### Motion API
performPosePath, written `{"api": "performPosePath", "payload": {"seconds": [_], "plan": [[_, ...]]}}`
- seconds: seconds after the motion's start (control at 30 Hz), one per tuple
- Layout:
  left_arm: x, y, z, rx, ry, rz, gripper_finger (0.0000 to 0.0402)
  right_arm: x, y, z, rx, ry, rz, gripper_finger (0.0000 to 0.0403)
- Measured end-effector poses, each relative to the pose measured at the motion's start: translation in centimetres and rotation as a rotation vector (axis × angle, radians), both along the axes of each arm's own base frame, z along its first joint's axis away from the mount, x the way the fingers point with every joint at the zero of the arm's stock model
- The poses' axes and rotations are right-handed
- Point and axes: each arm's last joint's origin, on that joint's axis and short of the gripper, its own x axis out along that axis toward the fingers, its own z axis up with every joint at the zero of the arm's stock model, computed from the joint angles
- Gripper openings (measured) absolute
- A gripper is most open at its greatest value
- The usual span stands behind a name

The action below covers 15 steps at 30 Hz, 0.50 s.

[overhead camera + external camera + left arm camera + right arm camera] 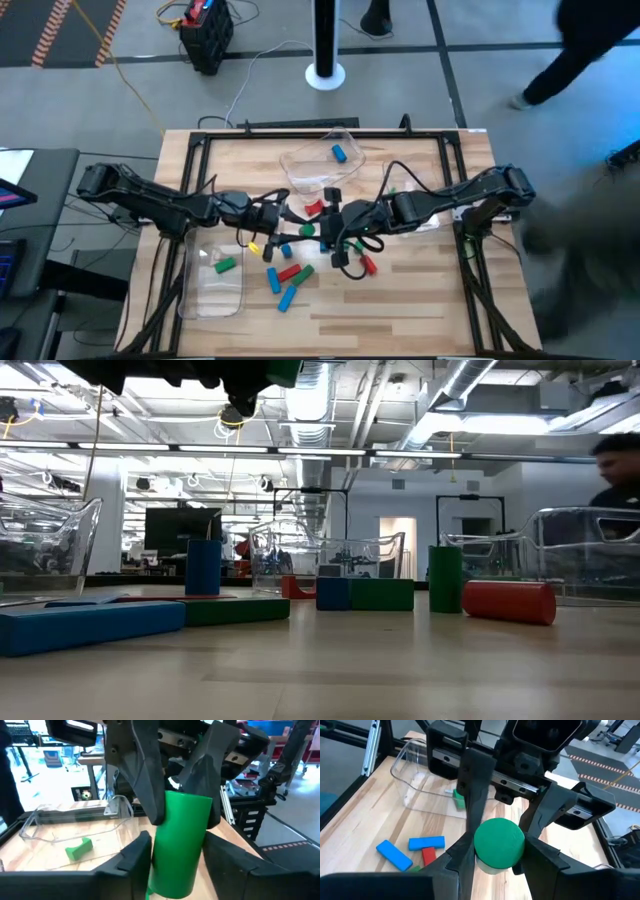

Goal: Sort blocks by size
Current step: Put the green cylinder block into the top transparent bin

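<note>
Overhead: straight down on the whole table (420, 300), both arms meeting near its centre. Low: at tabletop level, looking flat across the blocks (365, 594) into the room behind. Left wrist: close behind the left gripper (175, 850), facing the right arm. Right wrist: close behind the right gripper (495, 852), facing the left arm. Shared by both wrist views: one green cylinder (181, 842), seen from opposite ends.

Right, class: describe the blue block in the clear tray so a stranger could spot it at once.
On the wooden table, find the clear plastic tray by the top edge in the high view. The short blue block lies inside it. The other blue blocks lie loose on bare wood, and the other two trays each hold a green one.
</note>
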Motion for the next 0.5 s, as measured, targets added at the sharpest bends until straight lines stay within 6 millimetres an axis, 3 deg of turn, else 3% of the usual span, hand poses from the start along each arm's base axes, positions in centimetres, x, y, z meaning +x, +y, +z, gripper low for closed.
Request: {"api": "performPosePath", "payload": {"seconds": [0.13,0.5], "plan": [[0.06,0.16,-0.07,0.002,0.003,-0.025,0.0129,0.00,0.01,-0.05,0.007,0.001,0.001,0.0163],[0.42,0.16,0.53,0.047,0.068,-0.022,0.0130,-0.11,-0.11,-0.25,-0.026,0.018,-0.044,0.0182]]}}
